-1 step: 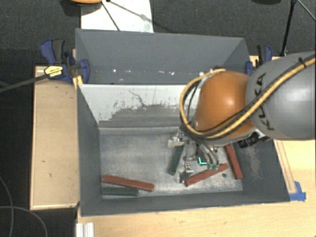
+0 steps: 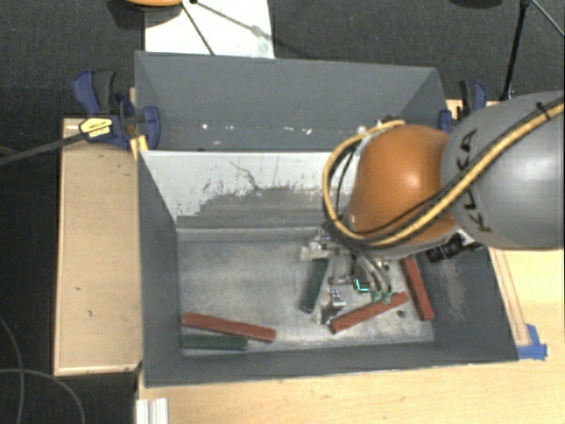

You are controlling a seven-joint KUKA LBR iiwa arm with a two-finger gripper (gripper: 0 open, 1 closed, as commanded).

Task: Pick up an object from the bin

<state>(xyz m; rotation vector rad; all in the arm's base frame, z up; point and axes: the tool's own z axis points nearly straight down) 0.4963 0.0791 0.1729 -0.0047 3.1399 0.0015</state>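
My gripper [image 2: 335, 297] is low in the right half of the bin, under the arm's orange cover. It hangs just above the left end of a red-brown bar [image 2: 369, 313] that lies slanted on the floor. A dark green bar [image 2: 312, 288] stands tilted right beside the gripper on its left. Just to the gripper's right there is a small bright green piece [image 2: 378, 297]. A second red-brown bar [image 2: 418, 287] lies further right, partly hidden by the arm. Whether anything is held is hidden.
At the bin's front left lies a long red-brown bar [image 2: 228, 327] with a dark green bar [image 2: 214, 344] along its near side. The arm covers the bin's right rear part.
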